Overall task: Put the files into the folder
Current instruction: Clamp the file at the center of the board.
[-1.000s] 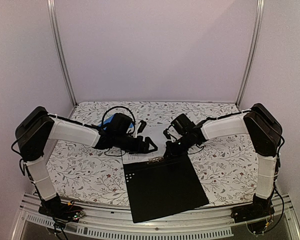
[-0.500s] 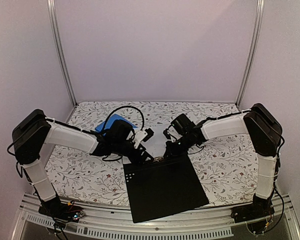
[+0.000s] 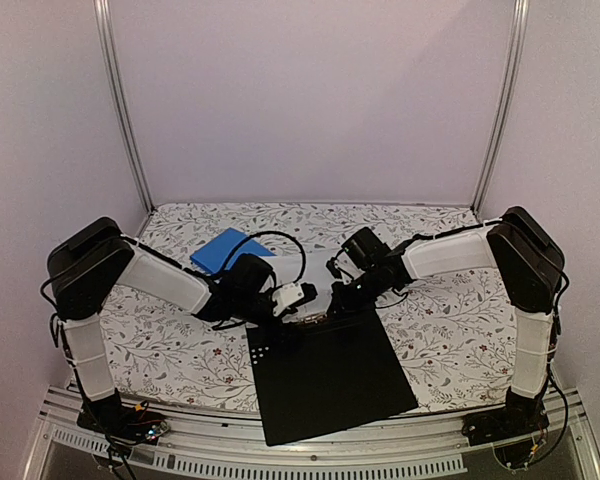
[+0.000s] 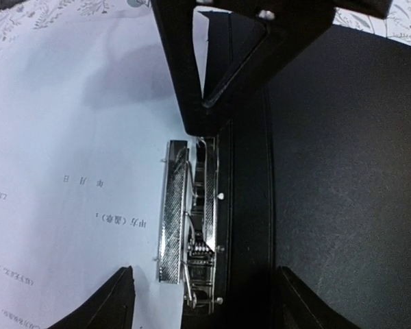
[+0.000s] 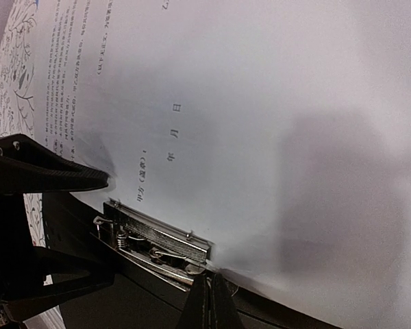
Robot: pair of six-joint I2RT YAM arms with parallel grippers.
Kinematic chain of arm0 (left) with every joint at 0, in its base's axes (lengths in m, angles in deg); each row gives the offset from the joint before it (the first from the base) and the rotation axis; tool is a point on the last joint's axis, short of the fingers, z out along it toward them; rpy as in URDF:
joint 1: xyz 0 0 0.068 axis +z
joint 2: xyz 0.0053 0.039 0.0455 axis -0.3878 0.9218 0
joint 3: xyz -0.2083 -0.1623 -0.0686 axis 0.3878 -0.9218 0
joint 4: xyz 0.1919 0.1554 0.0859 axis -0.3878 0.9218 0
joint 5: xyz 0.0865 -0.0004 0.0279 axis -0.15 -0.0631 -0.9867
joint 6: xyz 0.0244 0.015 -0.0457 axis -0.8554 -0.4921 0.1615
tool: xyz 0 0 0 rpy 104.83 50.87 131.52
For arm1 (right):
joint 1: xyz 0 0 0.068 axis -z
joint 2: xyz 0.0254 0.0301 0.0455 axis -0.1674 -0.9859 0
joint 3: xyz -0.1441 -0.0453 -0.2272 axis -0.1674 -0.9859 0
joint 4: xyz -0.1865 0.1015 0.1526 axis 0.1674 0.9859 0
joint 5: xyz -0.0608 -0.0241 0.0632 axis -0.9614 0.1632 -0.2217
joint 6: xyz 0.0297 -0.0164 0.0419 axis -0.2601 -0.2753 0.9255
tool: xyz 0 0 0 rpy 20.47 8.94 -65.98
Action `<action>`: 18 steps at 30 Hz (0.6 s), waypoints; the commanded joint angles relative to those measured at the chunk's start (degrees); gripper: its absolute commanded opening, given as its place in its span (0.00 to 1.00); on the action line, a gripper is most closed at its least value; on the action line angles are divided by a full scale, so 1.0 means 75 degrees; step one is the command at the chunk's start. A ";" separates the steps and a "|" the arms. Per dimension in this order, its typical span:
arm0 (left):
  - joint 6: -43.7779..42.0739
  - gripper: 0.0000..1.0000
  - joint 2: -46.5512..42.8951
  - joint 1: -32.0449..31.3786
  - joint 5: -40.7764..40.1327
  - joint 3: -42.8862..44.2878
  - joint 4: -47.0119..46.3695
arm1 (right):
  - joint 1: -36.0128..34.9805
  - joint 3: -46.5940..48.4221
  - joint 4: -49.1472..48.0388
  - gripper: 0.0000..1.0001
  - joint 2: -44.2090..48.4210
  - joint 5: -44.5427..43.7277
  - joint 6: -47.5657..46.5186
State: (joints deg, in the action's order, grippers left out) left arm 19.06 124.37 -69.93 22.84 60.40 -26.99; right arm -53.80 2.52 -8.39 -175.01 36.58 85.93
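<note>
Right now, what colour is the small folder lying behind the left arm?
Plain blue. The small folder shows best in the top external view.

read: 年 月 日 | 甲方(盖章): | on: files [image 5: 260, 89] | remaining print: too small

Floral-cloth table [image 3: 440, 330] — on it the open folder [image 3: 330, 385], white files [image 4: 68, 137], small blue folder [image 3: 220, 250].
</note>
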 commanded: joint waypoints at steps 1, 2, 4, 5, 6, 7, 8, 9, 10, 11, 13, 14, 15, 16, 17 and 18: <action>-0.0642 0.66 0.0279 -0.0070 0.0076 0.0168 -0.0183 | -0.0059 -0.0281 0.0802 0.00 -0.0590 -0.0152 -0.0083; -0.0699 0.65 0.0310 -0.0070 0.0086 0.0180 -0.0193 | -0.0060 -0.0287 0.0800 0.00 -0.0596 -0.0154 -0.0078; -0.0813 0.65 0.0376 -0.0070 0.0173 0.0232 -0.0146 | -0.0061 -0.0310 0.0790 0.00 -0.0601 -0.0150 -0.0087; -0.0849 0.64 0.0410 -0.0070 0.0199 0.0269 -0.0121 | -0.0054 -0.0320 0.0797 0.00 -0.0602 -0.0155 -0.0088; -0.0906 0.63 0.0453 -0.0070 0.0249 0.0325 -0.0084 | -0.0055 -0.0333 0.0781 0.00 -0.0593 -0.0145 -0.0080; -0.0959 0.62 0.0478 -0.0070 0.0330 0.0380 -0.0022 | -0.0053 -0.0339 0.0779 0.00 -0.0591 -0.0143 -0.0071; -0.0981 0.58 0.0507 -0.0070 0.0387 0.0419 0.0012 | -0.0055 -0.0349 0.0784 0.00 -0.0594 -0.0150 -0.0075; -0.1022 0.54 0.0536 -0.0064 0.0425 0.0483 0.0085 | -0.0059 -0.0357 0.0775 0.00 -0.0597 -0.0153 -0.0059; -0.1044 0.52 0.0566 -0.0060 0.0435 0.0535 0.0184 | -0.0057 -0.0363 0.0771 0.00 -0.0601 -0.0155 -0.0053; -0.1058 0.51 0.0575 -0.0053 0.0442 0.0568 0.0253 | -0.0064 -0.0372 0.0775 0.00 -0.0591 -0.0160 -0.0045; -0.1068 0.49 0.0578 -0.0030 0.0471 0.0575 0.0344 | -0.0059 -0.0397 0.0757 0.00 -0.0570 -0.0175 -0.0042; -0.1036 0.47 0.0577 -0.0009 0.0483 0.0555 0.0340 | -0.0057 -0.0401 0.0763 0.00 -0.0559 -0.0179 -0.0036; -0.0991 0.45 0.0577 0.0024 0.0539 0.0551 0.0353 | -0.0054 -0.0409 0.0757 0.00 -0.0549 -0.0178 -0.0031; -0.0949 0.42 0.0577 0.0059 0.0612 0.0551 0.0366 | -0.0053 -0.0421 0.0754 0.00 -0.0545 -0.0188 -0.0030; -0.0908 0.39 0.0585 0.0084 0.0628 0.0542 0.0374 | -0.0060 -0.0431 0.0763 0.00 -0.0534 -0.0187 -0.0036; -0.0898 0.38 0.0603 0.0096 0.0614 0.0539 0.0414 | -0.0054 -0.0434 0.0762 0.00 -0.0538 -0.0184 -0.0034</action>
State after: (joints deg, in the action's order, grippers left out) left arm 12.13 127.60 -69.75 25.92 64.16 -26.81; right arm -53.80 2.37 -8.96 -175.06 37.23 85.97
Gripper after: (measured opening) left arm 0.405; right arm 0.009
